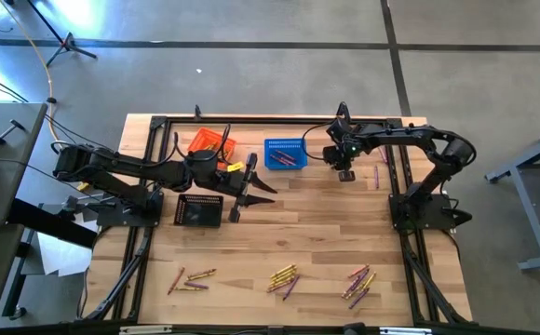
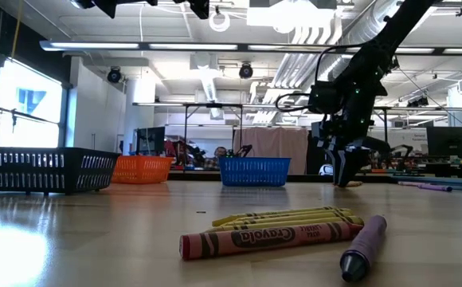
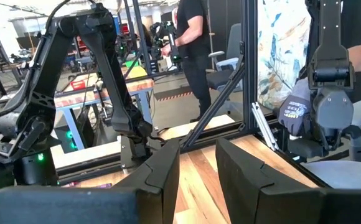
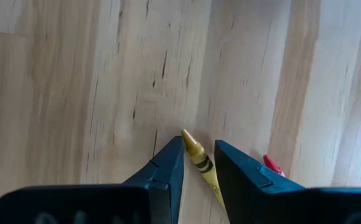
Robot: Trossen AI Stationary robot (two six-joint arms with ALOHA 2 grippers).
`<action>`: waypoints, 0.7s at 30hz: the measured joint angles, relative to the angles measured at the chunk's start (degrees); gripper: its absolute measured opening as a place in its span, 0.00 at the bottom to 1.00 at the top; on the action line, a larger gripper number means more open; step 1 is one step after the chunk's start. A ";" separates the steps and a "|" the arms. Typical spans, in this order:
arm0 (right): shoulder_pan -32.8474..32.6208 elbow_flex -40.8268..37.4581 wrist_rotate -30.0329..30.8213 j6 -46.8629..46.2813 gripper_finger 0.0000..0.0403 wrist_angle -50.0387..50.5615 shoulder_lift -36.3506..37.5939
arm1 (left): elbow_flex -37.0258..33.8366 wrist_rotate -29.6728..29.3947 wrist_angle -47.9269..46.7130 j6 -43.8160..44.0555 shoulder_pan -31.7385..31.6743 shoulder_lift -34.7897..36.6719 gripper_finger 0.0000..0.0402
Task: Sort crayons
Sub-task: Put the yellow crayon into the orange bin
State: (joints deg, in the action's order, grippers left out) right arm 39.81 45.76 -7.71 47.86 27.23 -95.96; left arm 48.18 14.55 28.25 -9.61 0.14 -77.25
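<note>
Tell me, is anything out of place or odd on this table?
Loose crayons lie scattered in three small heaps along the table's near edge, outside the baskets. A few more lie by the right arm's base. Nothing looks damaged or spilled otherwise.

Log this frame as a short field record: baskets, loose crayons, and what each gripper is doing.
baskets: black basket, orange basket, blue basket, all toward the table's far side
blue basket contents: purple crayons
loose crayons: three mixed clusters along the near edge, e.g.
left gripper: beside the black basket, fingers apart, holding nothing
right gripper: right of the blue basket, pointing down, fingers around a yellow crayon lying on the table
also near right gripper: red crayon
</note>
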 joint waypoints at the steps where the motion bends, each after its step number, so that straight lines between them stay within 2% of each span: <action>1: 0.00 0.00 0.11 -0.02 0.20 0.10 0.16 | 0.00 0.00 -0.04 -0.02 0.00 0.00 0.24; 7: 0.11 2.94 0.43 -7.44 0.20 3.15 -0.31 | 0.00 0.00 -0.20 -0.02 0.00 0.00 0.23; 14: -0.62 6.78 -3.30 -15.33 0.18 4.27 -0.58 | 0.00 0.00 -0.52 0.95 0.00 0.00 0.23; 18: -0.54 7.76 -7.92 -21.58 0.18 4.87 -0.54 | 0.00 0.00 -0.81 0.98 0.00 0.00 0.23; 21: -0.59 8.74 -8.83 -22.34 0.18 5.65 -0.52 | 0.00 0.00 -1.00 0.99 0.00 0.00 0.23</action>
State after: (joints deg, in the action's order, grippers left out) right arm 39.22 54.50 -16.53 25.52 32.88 -96.49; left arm 48.18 14.55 27.25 -8.62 0.14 -77.25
